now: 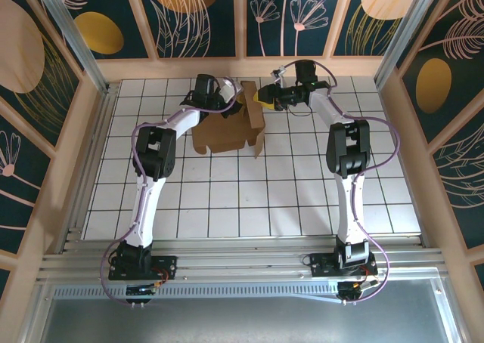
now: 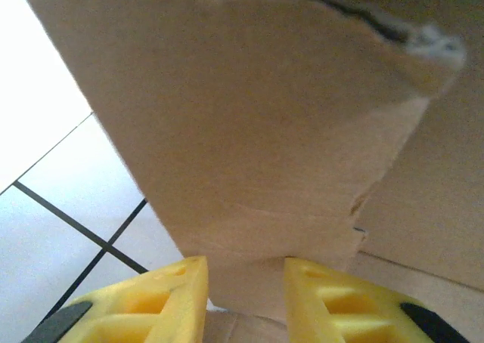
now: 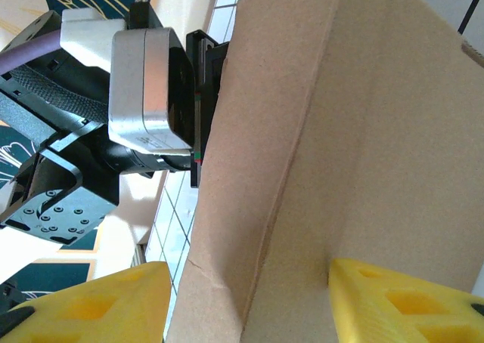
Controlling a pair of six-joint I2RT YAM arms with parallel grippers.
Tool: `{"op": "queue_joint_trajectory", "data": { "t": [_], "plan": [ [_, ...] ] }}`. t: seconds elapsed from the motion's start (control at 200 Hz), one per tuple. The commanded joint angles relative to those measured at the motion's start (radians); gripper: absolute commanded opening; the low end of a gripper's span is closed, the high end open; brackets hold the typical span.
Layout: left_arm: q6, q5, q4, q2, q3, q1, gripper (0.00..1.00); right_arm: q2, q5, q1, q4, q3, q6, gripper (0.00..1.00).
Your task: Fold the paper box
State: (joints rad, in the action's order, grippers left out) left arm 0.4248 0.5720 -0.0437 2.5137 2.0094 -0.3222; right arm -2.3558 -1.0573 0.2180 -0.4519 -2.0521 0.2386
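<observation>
Left gripper [image 2: 246, 301] nearest the lens: yellow fingers [image 2: 162, 301] stand narrowly apart with the foot of a raised flap of the paper box [image 2: 249, 131] between them; cannot tell whether they actually pinch it. The box sits at the far middle of the tiled table [image 1: 265, 207], base flat, one panel stood upright between the two arms. Right gripper [image 3: 249, 305] is wide, straddling that creased upright panel, one finger close against its face, the other clear. Judged: right braces the wall while left turns the flap on its crease. Both arms stretch far forward, wrists bent inward so the grippers face each other across the box
</observation>
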Motion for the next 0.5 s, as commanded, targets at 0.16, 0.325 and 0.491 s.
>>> {"op": "queue_joint_trajectory", "data": {
  "t": [0.16,0.325,0.491],
  "plan": [
    [-0.014,-0.012,-0.053,0.038,0.064,-0.004,0.33,-0.037,0.000,0.009,-0.008,-0.007,-0.001,0.59],
    [-0.056,0.002,-0.121,0.049,0.072,-0.003,0.33,-0.054,0.072,0.018,-0.056,-0.033,-0.029,0.62],
    [-0.026,0.036,-0.141,0.060,0.084,-0.004,0.40,-0.098,0.120,0.017,-0.160,-0.112,-0.094,0.50]
  ]
}}
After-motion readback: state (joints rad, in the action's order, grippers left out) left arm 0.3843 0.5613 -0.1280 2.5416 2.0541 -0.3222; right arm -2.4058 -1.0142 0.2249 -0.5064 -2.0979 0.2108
